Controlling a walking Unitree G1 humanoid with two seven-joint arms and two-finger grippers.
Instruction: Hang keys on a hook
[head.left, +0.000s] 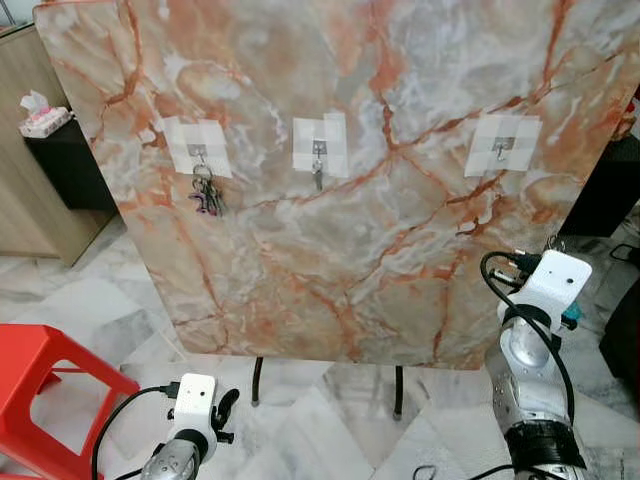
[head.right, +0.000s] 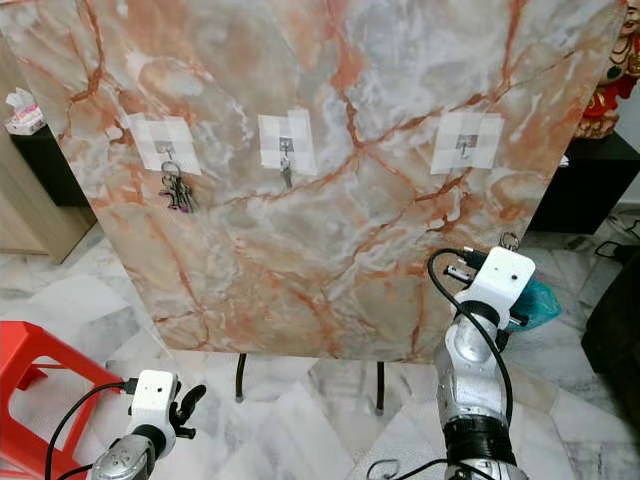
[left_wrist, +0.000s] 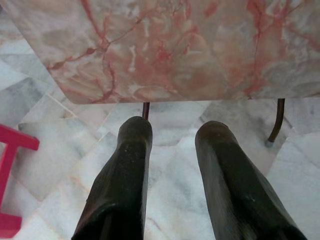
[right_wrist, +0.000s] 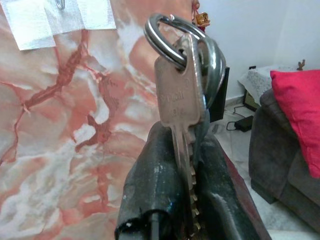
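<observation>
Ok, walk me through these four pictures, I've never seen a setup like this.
This is a humanoid robot with two silver arms, each ending in two black fingers. The two wide pictures come from cameras in its head, looking at an upright marble board on thin legs. Three hooks are taped to it: the left hook carries a bunch of keys, the middle hook one small key, the right hook nothing. The other two pictures come from wrist cameras looking along the fingers. The left gripper hangs low and open over the tiled floor. The right gripper, raised near the board below the right hook, pinches a key on a ring.
</observation>
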